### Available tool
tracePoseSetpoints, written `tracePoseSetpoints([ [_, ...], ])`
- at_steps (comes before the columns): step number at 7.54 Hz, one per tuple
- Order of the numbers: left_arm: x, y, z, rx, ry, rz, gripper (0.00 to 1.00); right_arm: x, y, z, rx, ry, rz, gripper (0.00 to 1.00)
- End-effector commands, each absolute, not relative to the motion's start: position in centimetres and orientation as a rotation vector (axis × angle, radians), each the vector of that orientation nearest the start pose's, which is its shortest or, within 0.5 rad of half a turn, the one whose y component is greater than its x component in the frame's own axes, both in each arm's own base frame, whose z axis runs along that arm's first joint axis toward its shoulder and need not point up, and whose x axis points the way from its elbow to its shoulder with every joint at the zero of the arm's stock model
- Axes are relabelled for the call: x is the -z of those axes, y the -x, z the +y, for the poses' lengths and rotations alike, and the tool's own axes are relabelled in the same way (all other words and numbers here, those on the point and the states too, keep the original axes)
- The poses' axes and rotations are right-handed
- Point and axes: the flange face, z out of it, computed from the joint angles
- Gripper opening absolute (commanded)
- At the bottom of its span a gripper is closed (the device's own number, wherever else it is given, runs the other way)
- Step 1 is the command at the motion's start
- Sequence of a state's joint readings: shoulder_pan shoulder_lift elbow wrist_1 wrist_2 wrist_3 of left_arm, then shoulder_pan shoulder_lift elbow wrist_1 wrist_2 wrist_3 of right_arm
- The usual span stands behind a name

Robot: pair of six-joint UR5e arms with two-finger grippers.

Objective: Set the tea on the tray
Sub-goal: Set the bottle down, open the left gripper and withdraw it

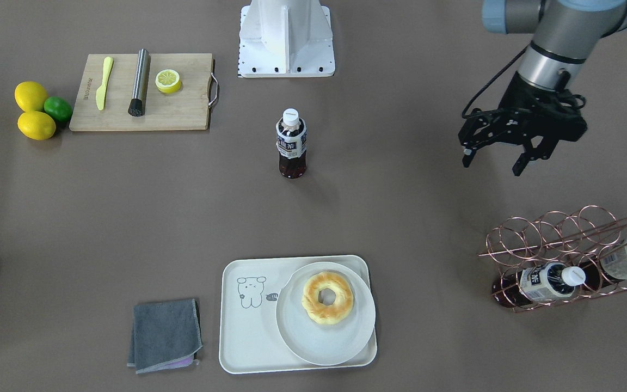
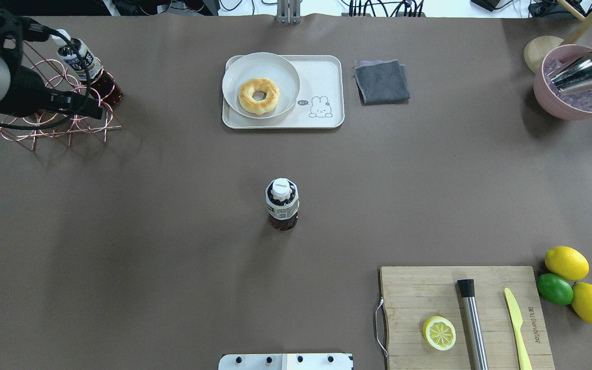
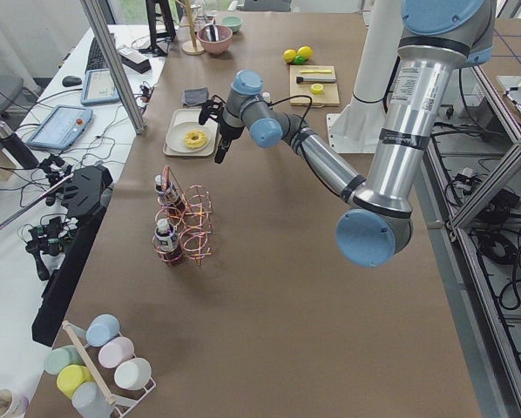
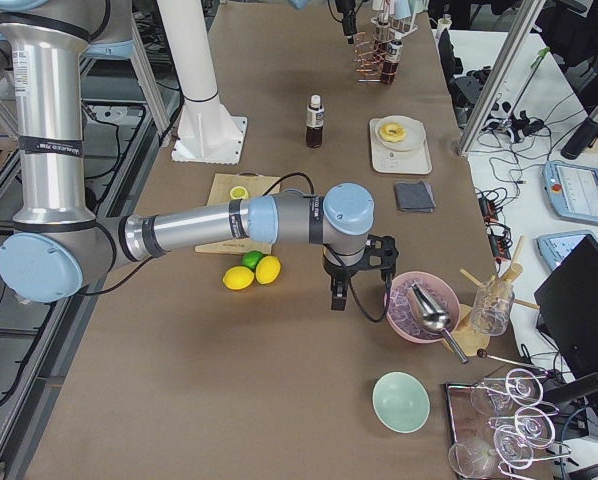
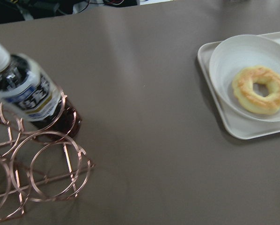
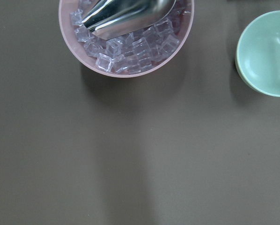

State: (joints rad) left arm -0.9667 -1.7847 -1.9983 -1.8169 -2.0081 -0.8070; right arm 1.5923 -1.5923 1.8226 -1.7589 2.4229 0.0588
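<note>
The tea (image 1: 292, 142) is a small bottle of dark drink with a white cap and a white and dark-blue label. It stands upright and alone in the middle of the table, also in the overhead view (image 2: 281, 204). The cream tray (image 1: 248, 326) with the line-drawn cartoon lies across the table from the robot's base, also in the overhead view (image 2: 321, 77). My left gripper (image 1: 492, 166) is open and empty, hovering beside the copper wire rack (image 1: 558, 256), far from the tea. My right gripper (image 4: 349, 290) shows only in the exterior right view, by the ice bowl; it is open and empty.
A round white plate (image 1: 313, 343) with a doughnut (image 1: 327, 298) covers half of the tray. The rack holds two upright bottles (image 1: 542, 283). A grey cloth (image 1: 165, 335) lies beside the tray. A cutting board (image 1: 183, 114), lemons (image 1: 30, 95) and a pink ice bowl (image 2: 548, 97) sit on the robot's right.
</note>
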Motion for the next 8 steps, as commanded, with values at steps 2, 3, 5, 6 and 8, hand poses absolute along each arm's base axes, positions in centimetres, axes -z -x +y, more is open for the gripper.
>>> tracePoseSetpoints([
  [2, -42.4, -8.6, -47.2, -0.095, -0.32, 0.948, 0.98, -53.1, -3.3, -47.6, 0.011, -0.045, -0.86, 1.0],
  [3, -44.6, -5.0, -47.7, -0.111, -0.333, 0.955, 0.98, -52.6, -2.8, -47.6, -0.026, -0.029, -0.861, 1.0],
  [5, -48.9, -1.7, -45.8, -0.136, -0.327, 0.943, 0.98, -51.3, -1.2, -47.5, 0.02, -0.049, -0.866, 1.0],
  [6, -51.0, -0.3, -44.7, -0.163, -0.336, 0.913, 0.98, -50.7, -0.3, -47.7, 0.057, -0.083, -0.873, 1.0],
  [8, -53.6, 1.8, -43.6, -0.125, -0.321, 0.895, 0.98, -47.2, 3.8, -48.0, 0.075, -0.077, -0.886, 1.0],
])
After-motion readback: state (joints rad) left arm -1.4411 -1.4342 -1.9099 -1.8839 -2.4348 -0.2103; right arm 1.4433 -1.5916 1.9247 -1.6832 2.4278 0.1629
